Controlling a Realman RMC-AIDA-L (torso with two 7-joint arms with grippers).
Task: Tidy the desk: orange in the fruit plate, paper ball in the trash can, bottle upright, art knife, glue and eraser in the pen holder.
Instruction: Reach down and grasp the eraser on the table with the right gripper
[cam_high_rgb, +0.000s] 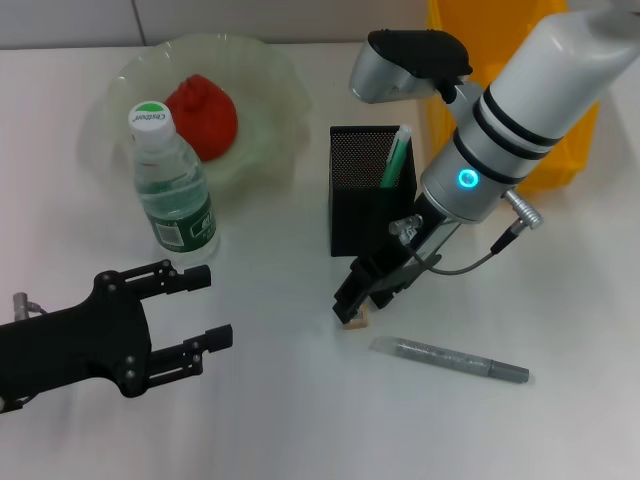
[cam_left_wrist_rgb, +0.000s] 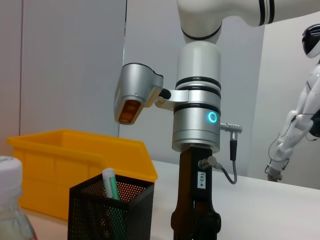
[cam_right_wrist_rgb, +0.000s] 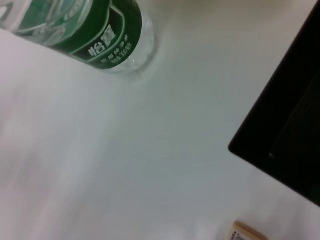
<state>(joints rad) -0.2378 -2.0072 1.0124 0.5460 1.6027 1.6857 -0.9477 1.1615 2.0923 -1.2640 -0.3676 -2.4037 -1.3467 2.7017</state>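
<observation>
A red-orange orange (cam_high_rgb: 203, 115) lies in the pale green fruit plate (cam_high_rgb: 270, 70) at the back left. In front of it the bottle (cam_high_rgb: 175, 190) stands upright with its white cap on. The black mesh pen holder (cam_high_rgb: 355, 215) holds the green glue (cam_high_rgb: 396, 158). My right gripper (cam_high_rgb: 362, 295) hangs open just in front of the holder, its tips right over the small tan eraser (cam_high_rgb: 356, 321) on the table. The grey art knife (cam_high_rgb: 450, 360) lies flat to the right of the eraser. My left gripper (cam_high_rgb: 215, 308) rests open and empty near the front left. No paper ball shows.
The yellow trash can (cam_high_rgb: 560, 150) stands at the back right, partly behind my right arm. White tabletop stretches between the bottle and the pen holder and along the front edge.
</observation>
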